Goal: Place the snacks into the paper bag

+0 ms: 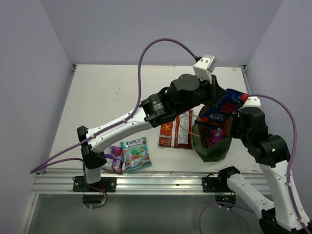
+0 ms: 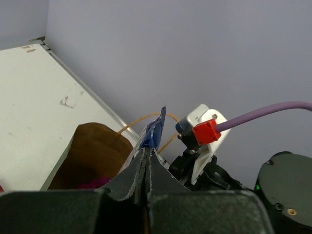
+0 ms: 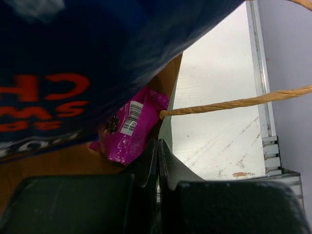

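My left gripper (image 1: 215,97) (image 2: 147,153) is shut on the edge of the blue chip bag (image 1: 223,107) (image 2: 153,132), which hangs over the mouth of the paper bag (image 1: 212,150) (image 2: 92,151). That packet fills the upper left of the right wrist view (image 3: 97,48). My right gripper (image 1: 233,127) (image 3: 158,144) is shut on the paper bag's green rim (image 3: 167,130), below a cord handle (image 3: 234,103). A magenta pack (image 3: 131,126) (image 1: 211,140) lies inside the bag. A red-orange pack lies left of the bag. A teal candy bag (image 1: 136,152) and a purple-silver bag (image 1: 113,158) lie at the table's front left.
Purple-grey walls enclose the white table (image 1: 112,97) on three sides. A metal rail (image 1: 146,183) runs along the near edge by the arm bases. The left arm stretches diagonally across the table's middle.
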`<state>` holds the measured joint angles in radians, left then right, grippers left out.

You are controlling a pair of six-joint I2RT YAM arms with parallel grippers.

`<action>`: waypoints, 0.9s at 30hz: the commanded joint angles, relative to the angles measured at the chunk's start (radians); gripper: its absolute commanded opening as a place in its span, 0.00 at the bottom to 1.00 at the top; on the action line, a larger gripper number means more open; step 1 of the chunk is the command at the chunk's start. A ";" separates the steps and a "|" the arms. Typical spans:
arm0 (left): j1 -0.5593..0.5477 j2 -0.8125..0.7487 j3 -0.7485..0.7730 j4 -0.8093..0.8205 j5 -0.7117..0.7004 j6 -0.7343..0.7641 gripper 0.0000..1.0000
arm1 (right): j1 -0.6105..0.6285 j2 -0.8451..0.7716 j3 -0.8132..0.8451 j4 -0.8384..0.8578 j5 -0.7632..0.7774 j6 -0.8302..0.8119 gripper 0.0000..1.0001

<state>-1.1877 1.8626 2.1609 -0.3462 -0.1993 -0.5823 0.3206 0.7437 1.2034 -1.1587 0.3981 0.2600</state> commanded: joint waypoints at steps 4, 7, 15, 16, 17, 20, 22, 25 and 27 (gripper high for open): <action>-0.007 0.006 -0.090 0.070 0.064 0.010 0.33 | 0.002 -0.004 0.002 0.017 -0.010 -0.019 0.00; -0.007 0.004 -0.114 0.088 0.067 0.033 0.79 | 0.002 -0.007 0.002 0.017 -0.013 -0.019 0.00; -0.007 -0.144 -0.119 0.141 -0.082 0.142 1.00 | 0.002 -0.003 0.002 0.021 -0.021 -0.021 0.00; -0.006 -0.167 -0.139 0.098 -0.133 0.147 1.00 | 0.002 -0.003 0.002 0.021 -0.022 -0.022 0.00; 0.005 -0.222 -0.165 0.072 -0.190 0.145 1.00 | 0.002 -0.004 0.002 0.021 -0.024 -0.022 0.00; 0.101 -0.324 -0.398 0.009 -0.299 0.052 1.00 | 0.002 -0.007 0.001 0.022 -0.025 -0.024 0.00; 0.187 -0.382 -0.591 -0.057 -0.273 -0.042 1.00 | 0.002 -0.009 0.001 0.022 -0.028 -0.022 0.00; 0.315 -0.373 -0.792 -0.066 -0.192 -0.097 1.00 | 0.002 -0.009 0.001 0.022 -0.031 -0.024 0.00; 0.341 -0.324 -0.887 -0.012 -0.108 -0.119 1.00 | 0.002 -0.009 0.001 0.022 -0.033 -0.025 0.00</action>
<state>-0.8715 1.4216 1.4342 -0.3252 -0.3939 -0.6147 0.3206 0.7433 1.2034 -1.1564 0.3912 0.2565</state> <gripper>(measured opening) 0.994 0.010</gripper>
